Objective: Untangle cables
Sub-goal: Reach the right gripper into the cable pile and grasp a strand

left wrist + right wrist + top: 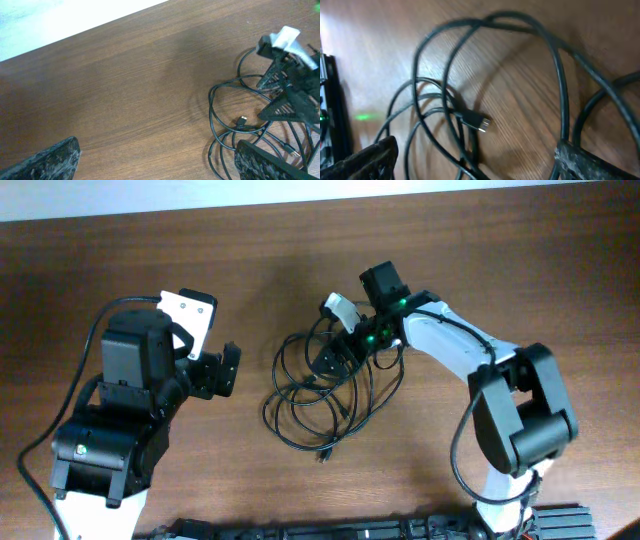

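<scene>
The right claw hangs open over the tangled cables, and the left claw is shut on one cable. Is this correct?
No. The left claw is open and empty, away from the cables; the left wrist view shows it. The rest stands.

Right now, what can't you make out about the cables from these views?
- Overhead: the right hand sits over the top of the cables, hiding the crossings under it. The strands are too thin to count.
- Right wrist: close and blurred. The loops run off the right and bottom edges, and only one plug shows.
- Left wrist: the bundle is cut off by the right and bottom edges, and the right hand covers part of it.
</scene>
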Robot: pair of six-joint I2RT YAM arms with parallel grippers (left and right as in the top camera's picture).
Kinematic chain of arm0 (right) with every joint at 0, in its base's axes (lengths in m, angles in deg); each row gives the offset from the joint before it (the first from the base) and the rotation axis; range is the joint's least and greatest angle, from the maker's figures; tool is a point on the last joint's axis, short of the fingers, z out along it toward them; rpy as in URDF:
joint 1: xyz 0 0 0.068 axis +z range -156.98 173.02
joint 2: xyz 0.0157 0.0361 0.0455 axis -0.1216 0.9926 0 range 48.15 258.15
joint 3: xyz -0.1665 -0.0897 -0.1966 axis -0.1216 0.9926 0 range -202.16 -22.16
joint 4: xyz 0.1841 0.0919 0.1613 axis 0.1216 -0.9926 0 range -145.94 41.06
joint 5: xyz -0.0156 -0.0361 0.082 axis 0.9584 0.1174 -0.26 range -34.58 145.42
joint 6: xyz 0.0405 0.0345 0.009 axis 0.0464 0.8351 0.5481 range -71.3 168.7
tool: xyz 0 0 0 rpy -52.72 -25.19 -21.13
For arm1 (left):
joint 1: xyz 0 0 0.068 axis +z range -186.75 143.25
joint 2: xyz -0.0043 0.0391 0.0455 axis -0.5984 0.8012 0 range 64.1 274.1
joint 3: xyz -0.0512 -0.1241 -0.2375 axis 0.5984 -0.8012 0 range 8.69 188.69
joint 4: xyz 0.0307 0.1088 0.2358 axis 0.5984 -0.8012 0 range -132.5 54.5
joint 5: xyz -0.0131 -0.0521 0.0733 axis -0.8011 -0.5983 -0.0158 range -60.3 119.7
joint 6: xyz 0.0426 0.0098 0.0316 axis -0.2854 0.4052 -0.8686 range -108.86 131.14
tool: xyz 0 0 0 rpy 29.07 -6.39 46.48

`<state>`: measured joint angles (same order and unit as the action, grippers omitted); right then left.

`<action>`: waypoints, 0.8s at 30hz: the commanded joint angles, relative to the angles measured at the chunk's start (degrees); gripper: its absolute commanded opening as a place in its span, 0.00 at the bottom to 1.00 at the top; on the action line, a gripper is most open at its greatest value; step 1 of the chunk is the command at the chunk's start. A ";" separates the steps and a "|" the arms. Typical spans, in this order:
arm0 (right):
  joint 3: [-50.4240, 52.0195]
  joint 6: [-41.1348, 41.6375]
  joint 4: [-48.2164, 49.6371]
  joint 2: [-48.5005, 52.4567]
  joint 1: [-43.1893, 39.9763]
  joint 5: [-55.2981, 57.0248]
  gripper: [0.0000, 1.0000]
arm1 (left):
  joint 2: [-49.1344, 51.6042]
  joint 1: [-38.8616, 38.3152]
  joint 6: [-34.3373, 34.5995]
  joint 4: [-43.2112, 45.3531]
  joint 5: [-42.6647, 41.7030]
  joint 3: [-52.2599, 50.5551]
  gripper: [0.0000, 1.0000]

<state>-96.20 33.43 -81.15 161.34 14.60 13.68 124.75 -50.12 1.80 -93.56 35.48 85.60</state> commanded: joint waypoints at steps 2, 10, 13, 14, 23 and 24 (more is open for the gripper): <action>-0.11 -0.59 0.61 4.81 0.15 1.73 0.99 | -0.24 0.31 0.74 0.04 -0.44 0.39 0.99; -0.11 -0.37 -0.66 6.25 0.13 4.94 0.99 | -0.24 0.31 0.74 0.04 -0.44 0.39 0.99; -0.13 -0.35 -0.33 6.23 0.09 10.95 0.99 | -0.24 0.31 0.74 0.04 -0.44 0.39 0.99; -0.13 -0.37 -1.68 6.23 0.11 10.97 0.99 | -0.24 0.31 0.74 0.04 -0.44 0.39 0.99; -0.13 -1.03 -14.43 6.23 0.17 5.55 0.92 | -0.24 0.31 0.74 0.07 -0.44 0.39 0.99; -0.13 -1.03 -13.38 6.23 0.17 3.15 0.92 | -0.24 0.31 0.74 0.04 -0.44 0.39 0.99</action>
<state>-98.28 32.23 -94.87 165.36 14.53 18.62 124.75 -50.12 1.80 -93.56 35.45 85.60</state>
